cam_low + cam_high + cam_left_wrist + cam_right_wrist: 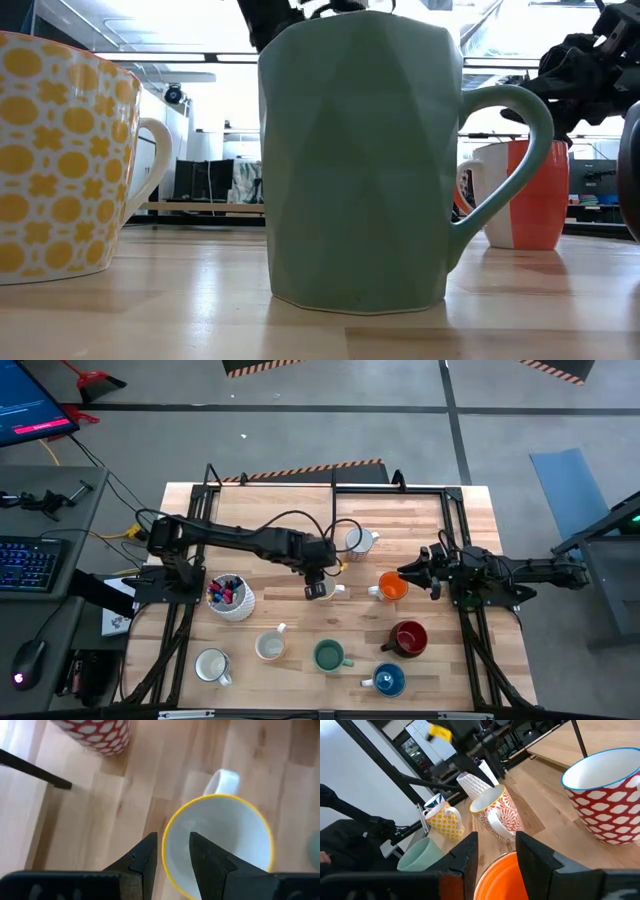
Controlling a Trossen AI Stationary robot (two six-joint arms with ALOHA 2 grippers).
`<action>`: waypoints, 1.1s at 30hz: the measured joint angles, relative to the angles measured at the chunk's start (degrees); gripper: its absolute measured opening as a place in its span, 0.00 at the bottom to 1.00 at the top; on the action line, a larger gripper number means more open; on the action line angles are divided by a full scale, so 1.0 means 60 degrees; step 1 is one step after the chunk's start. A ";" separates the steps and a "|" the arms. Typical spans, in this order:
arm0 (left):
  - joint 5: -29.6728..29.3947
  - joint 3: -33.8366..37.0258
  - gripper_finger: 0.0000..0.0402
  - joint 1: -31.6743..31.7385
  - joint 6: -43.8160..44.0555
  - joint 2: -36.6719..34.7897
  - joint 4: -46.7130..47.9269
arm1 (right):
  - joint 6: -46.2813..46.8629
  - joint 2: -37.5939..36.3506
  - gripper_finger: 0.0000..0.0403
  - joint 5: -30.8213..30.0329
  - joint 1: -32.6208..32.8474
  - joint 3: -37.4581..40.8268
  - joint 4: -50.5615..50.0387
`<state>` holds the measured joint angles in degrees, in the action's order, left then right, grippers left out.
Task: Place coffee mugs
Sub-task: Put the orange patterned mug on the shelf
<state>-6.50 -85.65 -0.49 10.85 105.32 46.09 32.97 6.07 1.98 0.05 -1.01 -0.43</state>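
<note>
A white coffee mug with a yellow rim (225,835) stands on the table's middle (336,592). My left gripper (172,837) (318,588) is open and points steeply down over it. One finger is outside the near rim and one over the hollow; no touch shows. My right gripper (496,837) (408,574) is open and level, just above the orange mug (495,877) (392,588). Upright around them are a red-and-white mug (358,541), a dark red mug (408,637), a blue mug (388,679), a green mug (329,655), a yellow-patterned mug (270,647) and a white mug (212,665).
A white perforated pen holder with markers (230,597) stands left of the left gripper. Black frame rails (450,520) run along the table's left, right and far sides. Bare wood lies at the table's far side (280,510).
</note>
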 joint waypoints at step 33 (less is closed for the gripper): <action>0.0079 0.0583 0.26 -0.0007 0.0415 0.0226 -0.1009 | 0.0033 0.0117 0.28 -0.0007 0.0000 -0.0006 0.0025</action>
<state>-6.02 -82.15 -0.54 13.34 106.67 40.04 33.17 6.76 1.93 0.05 -1.05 -0.27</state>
